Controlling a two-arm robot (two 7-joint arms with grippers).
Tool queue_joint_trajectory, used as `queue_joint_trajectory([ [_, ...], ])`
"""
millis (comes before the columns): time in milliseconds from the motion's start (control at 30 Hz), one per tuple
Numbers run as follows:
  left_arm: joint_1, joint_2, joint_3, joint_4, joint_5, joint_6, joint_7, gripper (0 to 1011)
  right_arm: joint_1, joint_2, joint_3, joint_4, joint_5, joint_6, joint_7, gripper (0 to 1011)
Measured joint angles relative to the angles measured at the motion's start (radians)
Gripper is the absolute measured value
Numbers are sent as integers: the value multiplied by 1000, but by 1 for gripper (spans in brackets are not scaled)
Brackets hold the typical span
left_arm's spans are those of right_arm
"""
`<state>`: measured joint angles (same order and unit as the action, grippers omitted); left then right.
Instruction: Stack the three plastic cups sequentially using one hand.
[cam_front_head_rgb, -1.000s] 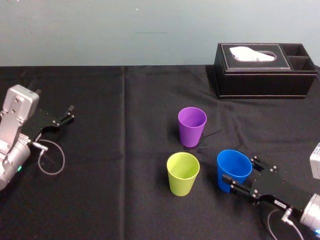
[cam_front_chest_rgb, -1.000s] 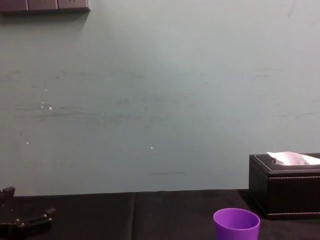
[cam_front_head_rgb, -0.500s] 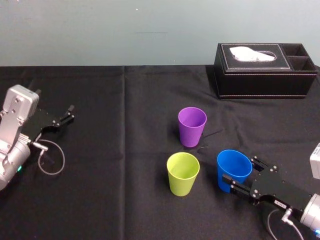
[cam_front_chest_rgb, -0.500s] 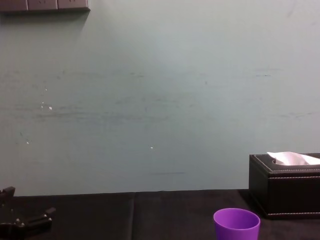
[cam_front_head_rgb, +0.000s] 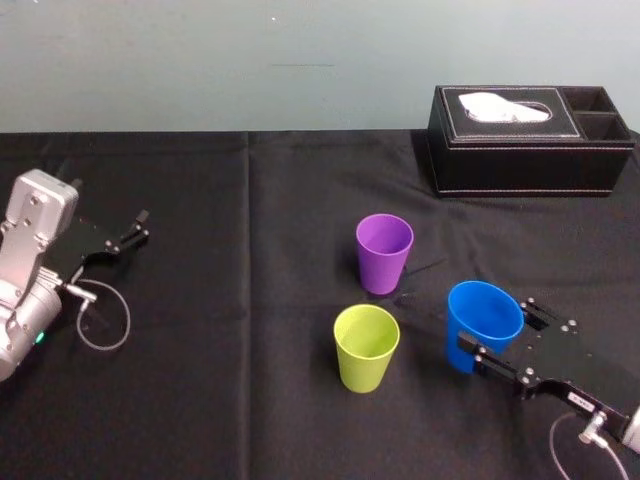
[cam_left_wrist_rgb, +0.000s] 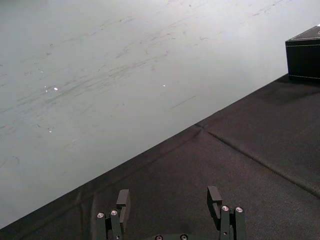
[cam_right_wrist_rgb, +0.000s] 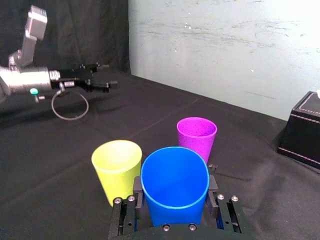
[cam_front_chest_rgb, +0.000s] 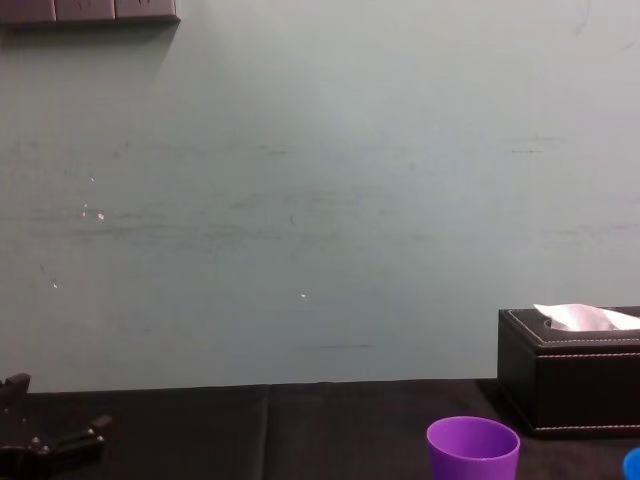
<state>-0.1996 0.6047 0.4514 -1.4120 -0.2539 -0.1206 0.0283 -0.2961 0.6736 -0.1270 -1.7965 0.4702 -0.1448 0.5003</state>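
Observation:
My right gripper (cam_front_head_rgb: 497, 330) is shut on the blue cup (cam_front_head_rgb: 484, 310), one finger on each side of its wall, and holds it upright just above the black cloth. In the right wrist view the blue cup (cam_right_wrist_rgb: 174, 192) sits between the fingers, with the yellow-green cup (cam_right_wrist_rgb: 116, 167) beside it and the purple cup (cam_right_wrist_rgb: 196, 137) behind. The yellow-green cup (cam_front_head_rgb: 366, 346) stands to the left of the held cup. The purple cup (cam_front_head_rgb: 384, 252) stands farther back. My left gripper (cam_front_head_rgb: 135, 232) rests open and empty at the far left.
A black leather tissue box (cam_front_head_rgb: 530, 140) stands at the back right of the black-clothed table (cam_front_head_rgb: 250, 400). A cable loop (cam_front_head_rgb: 103, 320) lies by the left arm. In the chest view the purple cup (cam_front_chest_rgb: 473, 450) shows low, in front of the tissue box (cam_front_chest_rgb: 570, 375).
The right gripper has lifted the blue cup and carried it a little to the right and back. Its rim now peeks into the chest view's lower right corner. The left arm is still.

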Motion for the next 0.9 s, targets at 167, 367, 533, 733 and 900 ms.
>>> queue_joint_trajectory([
  [167,0,0,0,0,0,0,0,1011,-43,29,55,-117,36,107,-39,723],
  [367,0,0,0,0,0,0,0,1011,-10,42,71,-170,59,184,-57,723],
  [533,0,0,0,0,0,0,0,1011,35,42,59,-179,71,215,-64,724],
  [733,0,0,0,0,0,0,0,1011,99,35,33,-172,74,241,-76,723],
  [900,0,0,0,0,0,0,0,1011,174,25,-2,-149,66,265,-88,723],
])
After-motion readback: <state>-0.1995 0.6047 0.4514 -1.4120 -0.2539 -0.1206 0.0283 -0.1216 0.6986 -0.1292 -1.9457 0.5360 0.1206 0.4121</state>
